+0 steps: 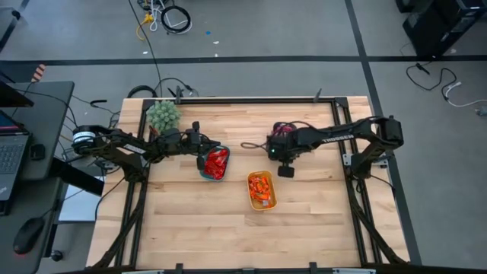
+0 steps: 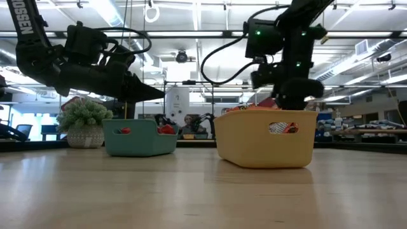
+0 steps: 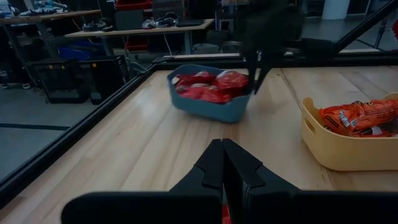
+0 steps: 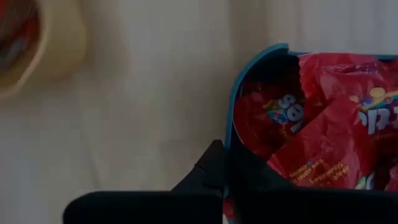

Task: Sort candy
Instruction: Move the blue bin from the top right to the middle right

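A large workshop with a grey floor, loose cables and a desk carrying a laptop [image 1: 9, 152] is surrounding a pale wooden tabletop [image 1: 228, 228] framed by dark rails. At the far left corner of the tabletop a fuzzy green ball-shaped plant [image 1: 163, 116] is sitting in a small pot. Right of centre, towards the near side, a yellow oblong plastic tray [image 1: 262, 207] is holding the shiny orange-wrapped candies [image 1: 261, 189], heaped inside it. Farther back and to its left, a teal oblong plastic tray [image 1: 204, 170] is holding the shiny red-wrapped candies [image 1: 218, 161], which are filling it up to the rim. The two trays are standing apart, with bare wood between them. The left arm is reaching in from the left, and the left claw [image 1: 201, 146] is hanging above the far left edge of the teal tray, its fingers pressed together to a narrow point with nothing visibly between them. The right arm is reaching in from the right, and the right claw [image 1: 285, 170] is at the rim of a third tray, a blue one holding red-wrapped candies, just beyond the far right corner of the yellow tray, its fingers likewise closed tight and gripping that rim. In the low view the teal and yellow trays are resting flat on the tabletop, the yellow one nearer.
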Robot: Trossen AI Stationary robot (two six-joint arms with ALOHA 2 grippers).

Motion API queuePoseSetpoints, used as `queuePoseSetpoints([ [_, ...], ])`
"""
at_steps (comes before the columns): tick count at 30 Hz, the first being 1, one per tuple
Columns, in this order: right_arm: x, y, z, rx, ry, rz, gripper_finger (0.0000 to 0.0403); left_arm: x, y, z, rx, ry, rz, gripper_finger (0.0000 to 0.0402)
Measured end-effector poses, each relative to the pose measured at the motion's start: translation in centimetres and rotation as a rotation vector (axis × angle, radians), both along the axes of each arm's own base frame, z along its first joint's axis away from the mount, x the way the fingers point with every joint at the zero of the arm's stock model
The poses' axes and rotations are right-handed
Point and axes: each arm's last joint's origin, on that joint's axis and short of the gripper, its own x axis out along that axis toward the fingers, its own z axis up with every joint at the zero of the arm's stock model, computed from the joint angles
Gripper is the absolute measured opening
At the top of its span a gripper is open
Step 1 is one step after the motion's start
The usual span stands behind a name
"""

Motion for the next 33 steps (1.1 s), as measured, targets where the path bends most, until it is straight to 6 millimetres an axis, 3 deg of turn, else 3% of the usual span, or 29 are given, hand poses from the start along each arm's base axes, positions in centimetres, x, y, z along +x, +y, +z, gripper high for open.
queuePoseSetpoints([
  [8,-1.6,4.2,0.0,0.014,0.172,0.071,0.0002,0.0,0.0,0.0,0.000,0.000,0.000,0.0002],
  [20,-3.3,8.4,1.5,0.047,0.192,0.121,0.0007,0.0,0.0,0.0,-0.013,-0.004,0.001,0.0002],
  [28,-3.2,9.0,1.9,0.024,0.169,0.054,0.0089,0.0,0.0,0.0,-0.018,-0.005,0.002,0.0002],
  [33,-2.3,9.9,3.4,0.037,0.096,0.080,0.0142,0.0,0.0,0.0,-0.018,-0.005,0.002,0.0002],
])
